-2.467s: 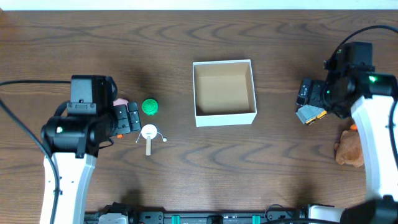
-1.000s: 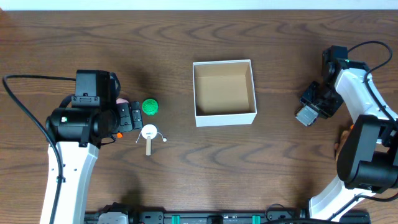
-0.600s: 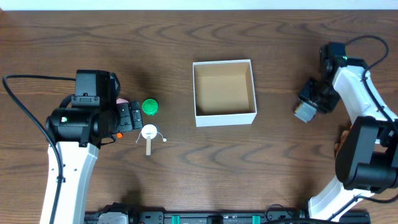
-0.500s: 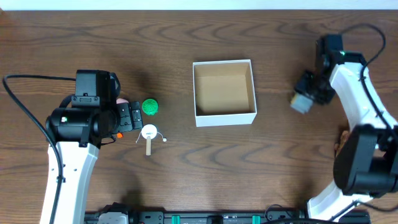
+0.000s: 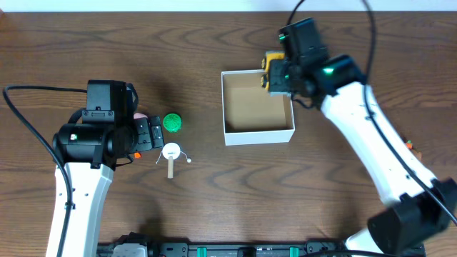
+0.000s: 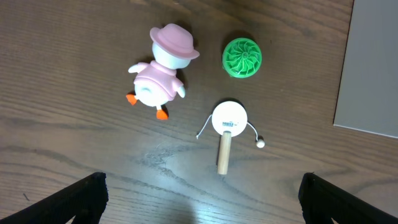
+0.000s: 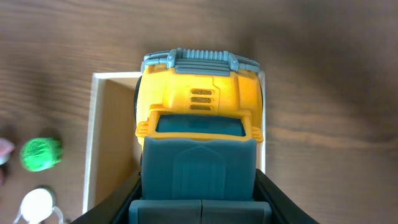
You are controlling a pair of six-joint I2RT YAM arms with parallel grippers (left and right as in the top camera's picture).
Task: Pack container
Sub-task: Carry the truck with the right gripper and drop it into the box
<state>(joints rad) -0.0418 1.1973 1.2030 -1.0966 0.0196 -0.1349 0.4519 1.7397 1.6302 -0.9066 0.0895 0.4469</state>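
Note:
The container (image 5: 258,135), a white-walled box with a brown inside, stands mid-table. My right gripper (image 5: 282,75) is shut on a yellow and teal toy truck (image 5: 273,61) above the container's far right corner. In the right wrist view the truck (image 7: 199,106) fills the space between the fingers of that gripper (image 7: 199,208), with the container's rim (image 7: 90,143) below. My left gripper (image 5: 151,133) stands open and empty (image 6: 202,202) above the table left of the box.
Ahead of the left gripper lie a pink duck (image 6: 163,74), a green ridged disc (image 6: 242,57) and a white drum rattle on a wooden handle (image 6: 227,127). The container's wall (image 6: 370,68) shows at the right. A small orange bit (image 5: 408,145) sits at the right edge.
The right arm has swung from the table's right side to above the container's far right corner, carrying the toy truck. The left arm has not moved.

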